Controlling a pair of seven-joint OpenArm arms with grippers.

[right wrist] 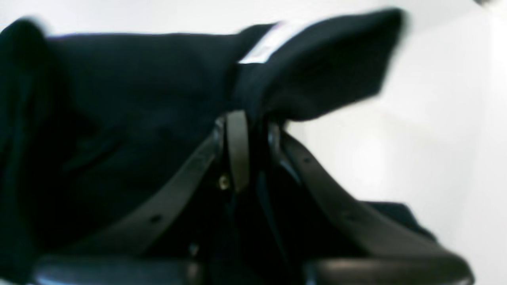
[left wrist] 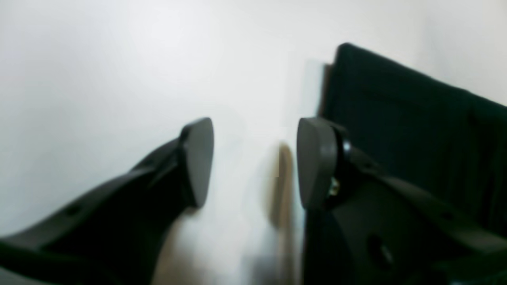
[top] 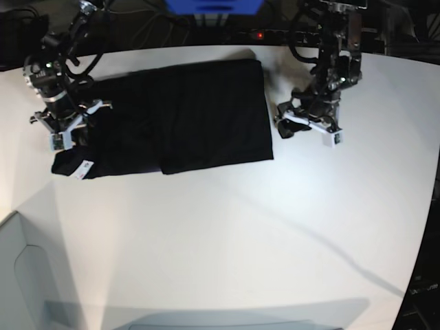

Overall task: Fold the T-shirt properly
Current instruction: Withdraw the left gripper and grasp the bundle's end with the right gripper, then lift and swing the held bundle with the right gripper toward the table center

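Observation:
The black T-shirt (top: 185,113) lies partly folded on the white table (top: 240,234), with no print showing. Its small white label (top: 84,170) is at its left end. My right gripper (right wrist: 255,134) is shut on a bunch of the black cloth (right wrist: 324,63) beside the label (right wrist: 265,47). In the base view it is over the shirt's left end (top: 67,137). My left gripper (left wrist: 255,162) is open and empty, well above bare table just off the shirt's edge (left wrist: 416,130). In the base view it is by the shirt's right edge (top: 285,126).
A blue object (top: 213,5) and dark cables lie behind the table's far edge. A pale grey box (top: 20,275) stands at the front left. The table's right edge curves down past the left arm (top: 333,62).

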